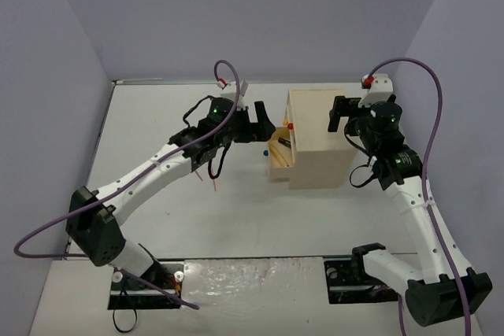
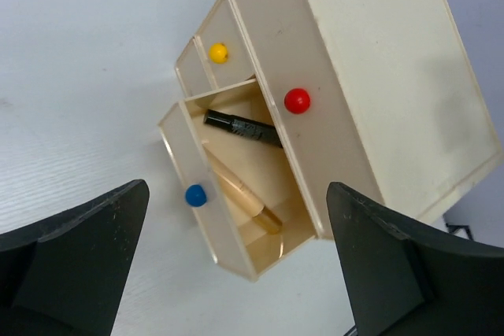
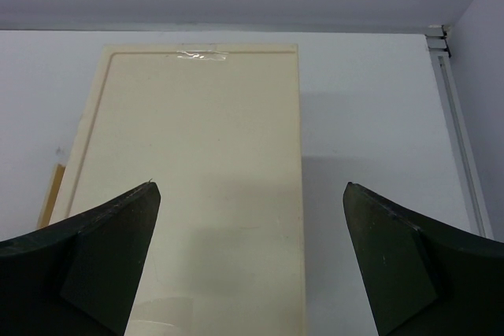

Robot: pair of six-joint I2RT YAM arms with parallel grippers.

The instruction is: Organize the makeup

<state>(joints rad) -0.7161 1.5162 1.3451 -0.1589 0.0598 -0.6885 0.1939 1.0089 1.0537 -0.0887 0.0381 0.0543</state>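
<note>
A black tube [image 2: 242,128] and a tan tube with a gold cap [image 2: 246,197] lie in the open drawer [image 2: 272,245] with the blue knob [image 2: 196,195]. From above, that drawer [image 1: 280,161] sticks out of the left face of the beige box [image 1: 319,141]. My left gripper [image 2: 238,188] hangs open above the drawer and holds nothing; from above it [image 1: 265,123] is just left of the box. My right gripper [image 3: 250,186] is open over the box top [image 3: 189,163], at the box's right side [image 1: 337,114]. Other makeup is out of view.
The drawers with the yellow knob [image 2: 219,53] and the red knob [image 2: 297,101] are shut. A thin pink stick [image 1: 213,183] lies on the white table [image 1: 157,116] under the left arm. Grey walls enclose the table on three sides.
</note>
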